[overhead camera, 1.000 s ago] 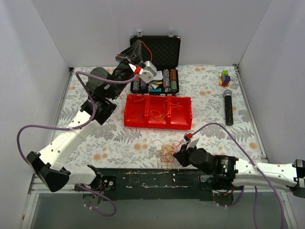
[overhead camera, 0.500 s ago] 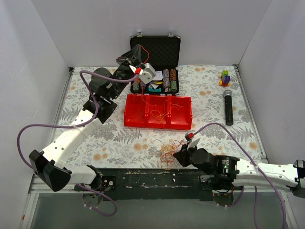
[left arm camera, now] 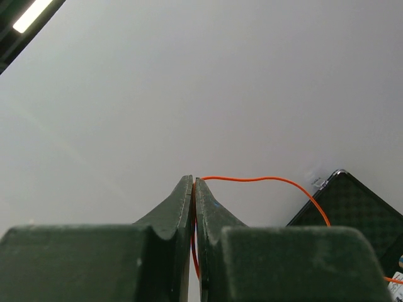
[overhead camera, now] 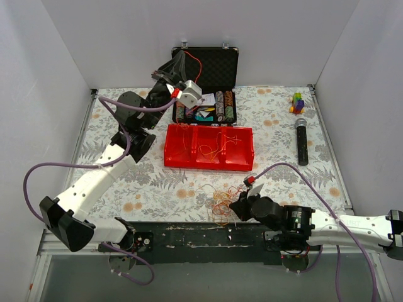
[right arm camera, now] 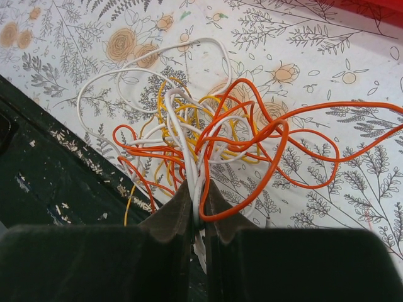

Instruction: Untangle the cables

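A tangle of thin orange, yellow and white cables (overhead camera: 218, 200) lies at the table's near edge; it fills the right wrist view (right arm camera: 208, 135). My right gripper (overhead camera: 235, 204) is shut on the tangle's near strands, white and orange, (right arm camera: 199, 189). My left gripper (overhead camera: 178, 61) is raised high over the black case and is shut on a single orange cable (left arm camera: 264, 180) that arcs away to the right (overhead camera: 196, 65). More loose cables lie in the red tray (overhead camera: 211, 148).
A red three-compartment tray (overhead camera: 242, 165) sits mid-table. An open black case (overhead camera: 205, 63) with rows of chips stands behind it. A black microphone (overhead camera: 301, 141) and a small coloured block toy (overhead camera: 296, 102) lie at the right. The dark table edge (right arm camera: 44, 182) runs below the tangle.
My left gripper has stayed almost still with the orange cable in it. My right gripper has stayed on the tangle.
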